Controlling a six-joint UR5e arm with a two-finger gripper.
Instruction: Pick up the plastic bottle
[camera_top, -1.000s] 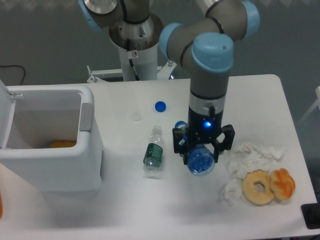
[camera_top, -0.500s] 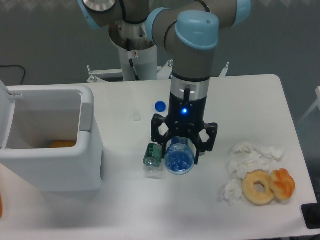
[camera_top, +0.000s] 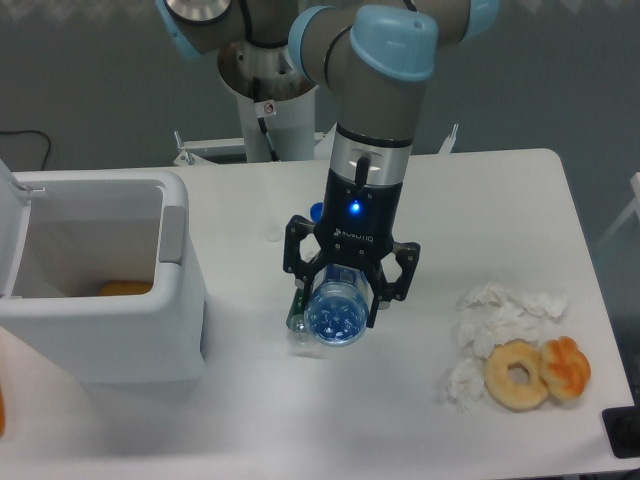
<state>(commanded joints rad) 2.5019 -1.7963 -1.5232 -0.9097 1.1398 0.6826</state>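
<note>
Above the white table (camera_top: 500, 200), the black two-finger tool (camera_top: 347, 292) clenches the blue-tinted clear plastic bottle (camera_top: 336, 316) across its body, probably light, thin-walled, slippery and easily crushed.

Plastic bottle (camera_top: 336, 317) in tool (camera_top: 345, 290), right of bin (camera_top: 175, 330), above table (camera_top: 300, 420).
</note>
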